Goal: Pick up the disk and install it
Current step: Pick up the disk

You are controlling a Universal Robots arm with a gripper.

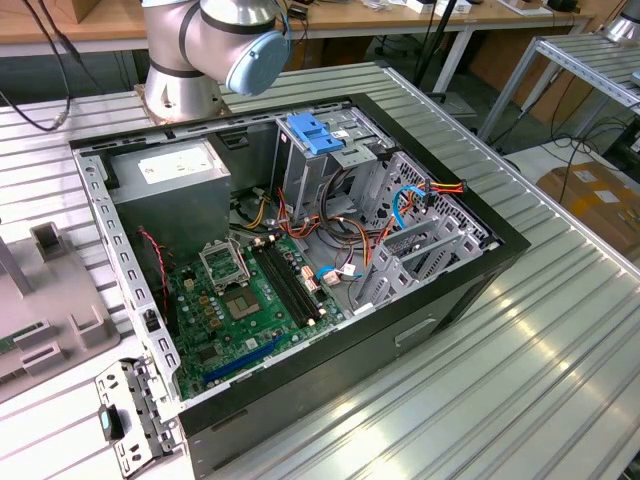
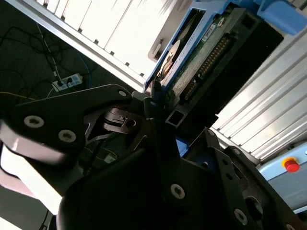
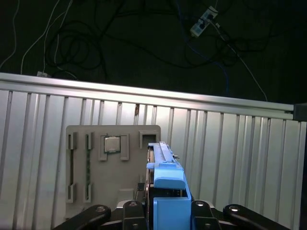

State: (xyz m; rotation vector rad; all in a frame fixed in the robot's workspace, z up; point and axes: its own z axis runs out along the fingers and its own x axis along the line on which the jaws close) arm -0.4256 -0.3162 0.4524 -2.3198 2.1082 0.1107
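The disk (image 2: 201, 52) is held on edge by fingers (image 2: 154, 115) clenched on its faces, apparently leaving its blue rails (image 3: 169, 177) free for the drive cage (image 1: 345, 165), at one o'clock within the computer case (image 1: 420, 335) in the exterior view.

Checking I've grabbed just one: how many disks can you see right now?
1. The disk sits edge-on in the claw, with the ribbed table behind it, in both wrist views. The computer case's bays could hide another.

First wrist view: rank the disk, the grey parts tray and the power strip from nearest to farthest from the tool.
1. Disk, gripped in the tool.
2. Grey parts tray, on the table beneath.
3. Power strip, on the floor beyond.
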